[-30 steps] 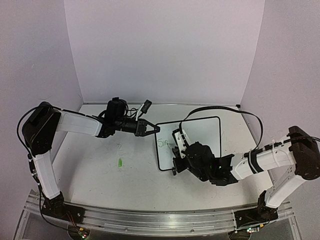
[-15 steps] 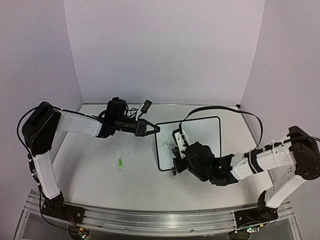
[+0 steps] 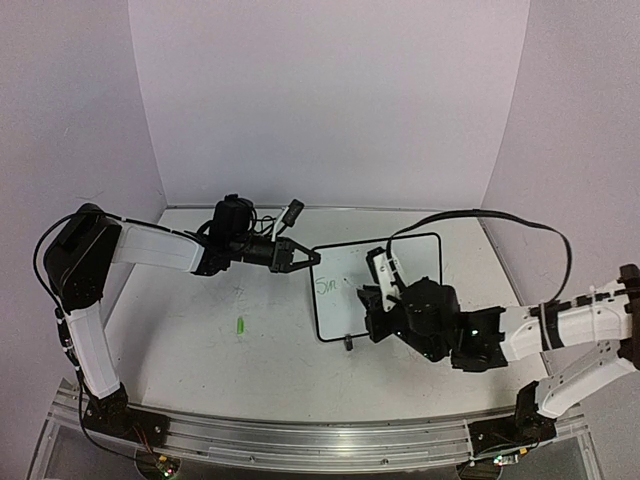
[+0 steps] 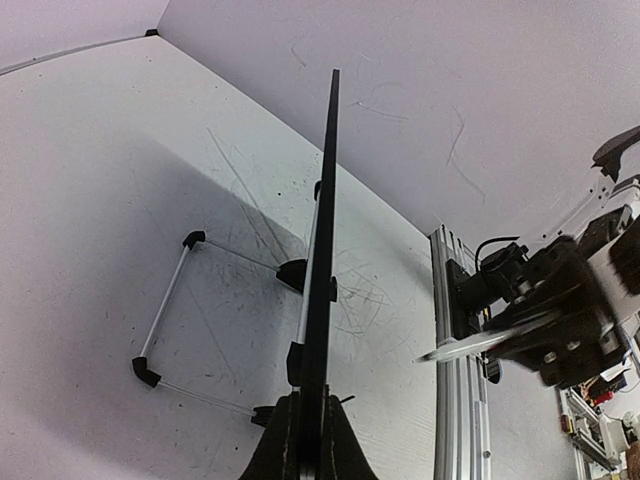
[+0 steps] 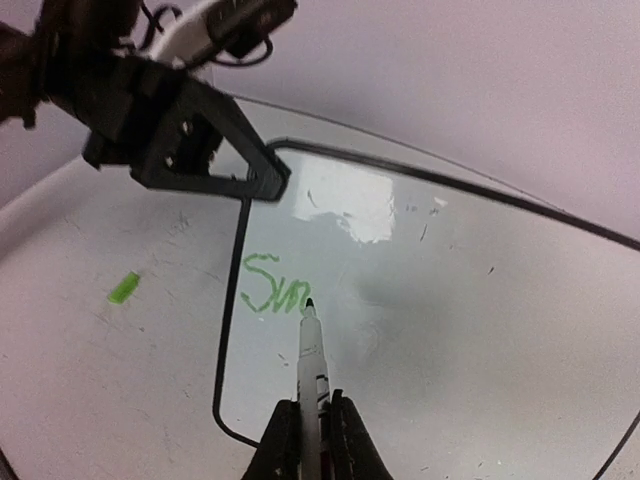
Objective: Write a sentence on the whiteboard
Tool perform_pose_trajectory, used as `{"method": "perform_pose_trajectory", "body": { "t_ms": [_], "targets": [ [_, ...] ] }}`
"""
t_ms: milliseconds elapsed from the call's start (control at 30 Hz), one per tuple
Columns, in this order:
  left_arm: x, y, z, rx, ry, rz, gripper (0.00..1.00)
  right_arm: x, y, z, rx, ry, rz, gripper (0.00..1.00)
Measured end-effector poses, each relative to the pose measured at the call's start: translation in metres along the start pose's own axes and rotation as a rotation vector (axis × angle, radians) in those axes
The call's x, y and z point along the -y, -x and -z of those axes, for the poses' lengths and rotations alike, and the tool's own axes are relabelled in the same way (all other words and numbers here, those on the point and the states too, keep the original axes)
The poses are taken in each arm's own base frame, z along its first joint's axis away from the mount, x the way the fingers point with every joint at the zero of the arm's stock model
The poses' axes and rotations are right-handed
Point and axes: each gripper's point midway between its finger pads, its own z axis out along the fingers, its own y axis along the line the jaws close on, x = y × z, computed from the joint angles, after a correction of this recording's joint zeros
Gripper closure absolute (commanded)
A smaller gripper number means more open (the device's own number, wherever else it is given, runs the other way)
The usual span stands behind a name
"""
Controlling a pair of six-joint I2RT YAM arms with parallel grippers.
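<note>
Jaws of the left gripper are closed on the thin black frame of the whiteboard, at its far left corner. Jaws of the right gripper are clamped on a white marker, whose dark tip is lifted off the board surface. The sentence consists of green cursive letters reading about "Sm", just inside the board's left edge; the marker tip hovers near the end of the last stroke. The board is right of centre on the table, between the two arms, with one black clip foot visible at its near edge. A small green object lies on the tabletop left of the board, well apart from it.
</note>
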Motion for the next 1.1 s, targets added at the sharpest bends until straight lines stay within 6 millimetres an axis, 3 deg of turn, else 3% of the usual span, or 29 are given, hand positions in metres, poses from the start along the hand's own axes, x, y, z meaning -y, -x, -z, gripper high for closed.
{"method": "perform_pose_trajectory", "body": {
  "t_ms": [100, 167, 233, 467, 700, 1100],
  "targets": [
    [0.0, 0.0, 0.0, 0.0, 0.0, 0.0, 1.0, 0.003, 0.036, 0.022, 0.088, 0.032, -0.057, 1.0],
    [0.0, 0.0, 0.0, 0.0, 0.0, 0.0, 1.0, 0.004, 0.045, 0.026, 0.115, 0.042, -0.056, 1.0],
    [0.0, 0.0, 0.0, 0.0, 0.0, 0.0, 1.0, 0.002, 0.042, 0.023, 0.109, 0.042, -0.025, 1.0],
    [0.0, 0.0, 0.0, 0.001, 0.002, -0.001, 1.0, -0.013, 0.005, -0.01, 0.028, 0.023, 0.134, 1.0],
    [0.001, 0.001, 0.0, 0.002, 0.004, -0.001, 1.0, -0.004, -0.013, -0.004, 0.03, 0.012, 0.138, 1.0],
    [0.003, 0.001, 0.0, -0.001, 0.009, 0.0, 1.0, -0.002, -0.016, -0.005, 0.029, 0.004, 0.137, 1.0]
  ]
}}
